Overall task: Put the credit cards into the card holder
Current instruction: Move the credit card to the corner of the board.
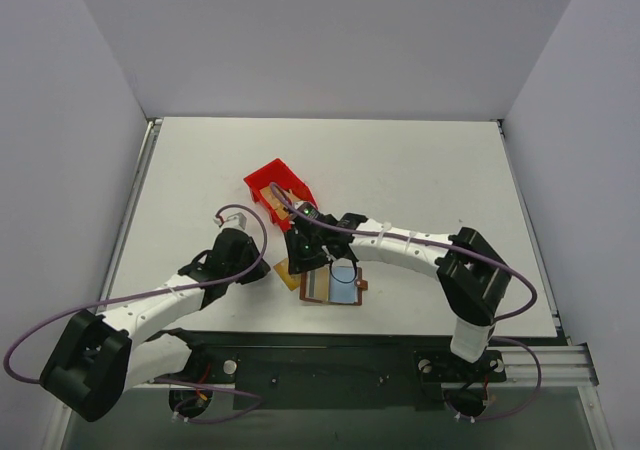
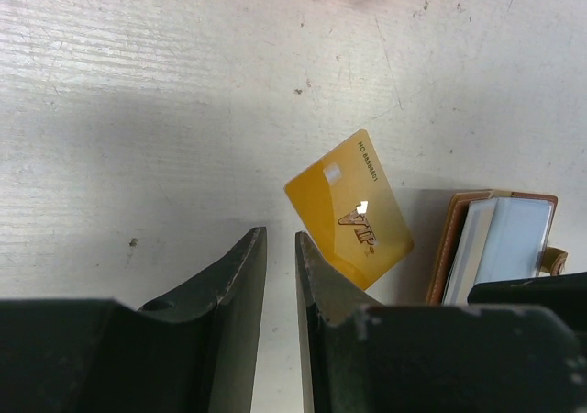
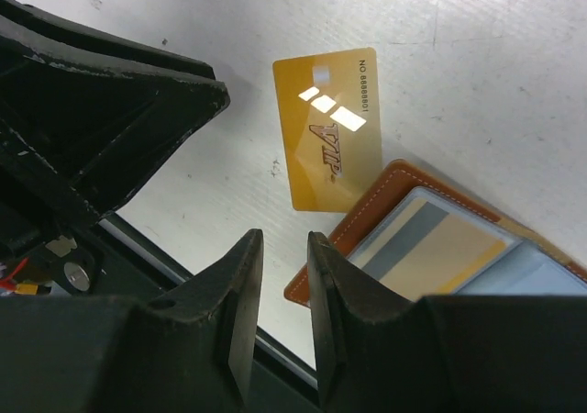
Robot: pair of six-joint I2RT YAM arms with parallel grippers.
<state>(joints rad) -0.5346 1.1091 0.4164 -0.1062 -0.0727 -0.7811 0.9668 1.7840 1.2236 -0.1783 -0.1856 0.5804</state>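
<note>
While your left gripper (image 2: 280,240) hangs with fingers slightly parted and empty, a gold credit card (image 2: 348,216) printed "VIP" and "NO. 8888801" lies flat just past its tips, toward the tabletop's (image 1: 420,170) near edge. Just right lies the card holder (image 2: 500,248), open, a striped card (image 3: 431,248) pocketed. Your right gripper (image 3: 284,240) hovers above, fingers narrowly apart, empty. You have open tabletop toward the right edge.

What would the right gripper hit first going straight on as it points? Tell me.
Likely the gold card, flat on the table just past the tips of the right gripper; the card holder has a corner close beside that line, and depth is unclear.
</note>
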